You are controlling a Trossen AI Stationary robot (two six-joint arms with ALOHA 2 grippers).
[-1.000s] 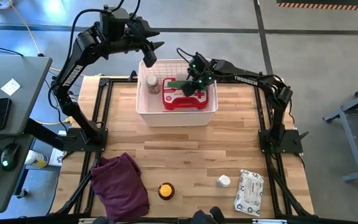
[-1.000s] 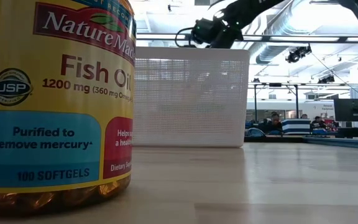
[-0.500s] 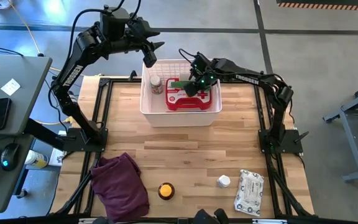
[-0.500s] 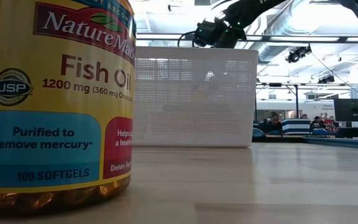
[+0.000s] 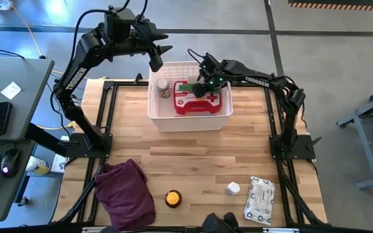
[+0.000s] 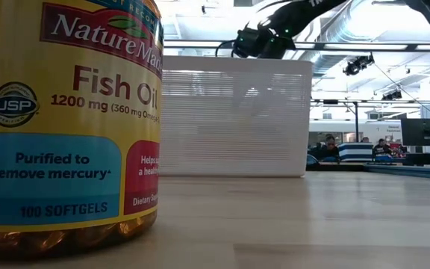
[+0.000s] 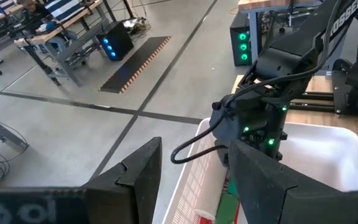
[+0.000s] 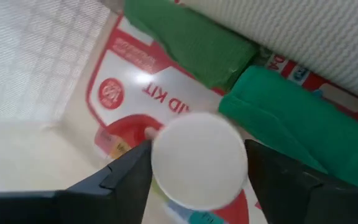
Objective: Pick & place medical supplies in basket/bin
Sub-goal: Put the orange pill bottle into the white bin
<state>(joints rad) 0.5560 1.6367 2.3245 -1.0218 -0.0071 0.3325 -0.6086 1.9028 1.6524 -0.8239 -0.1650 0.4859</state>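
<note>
I have the right gripper (image 5: 203, 85) positioned over the white basket (image 5: 190, 116), which sits at the far middle of the table (image 5: 193, 162). In the right wrist view a round white-capped bottle (image 8: 199, 160) sits between its two fingers (image 8: 126, 180); the jaws stand apart on either side of the cap, and I cannot tell whether they grip it or have let go.

Inside the basket I see the red first-aid case (image 5: 199, 102) lying flat, with green rolls (image 8: 284, 121) on it against the far wall, and a small bottle (image 5: 163, 87) in the left end.

The left gripper (image 5: 157, 57) hangs above the basket's far left corner, fingers partly spread, holding nothing.

Near the table's front edge remain the amber bottle (image 5: 173, 198), a small white bottle (image 5: 233, 189) and the white wipes pack (image 5: 260, 199). The purple cloth (image 5: 125, 192) lies at front left.
</note>
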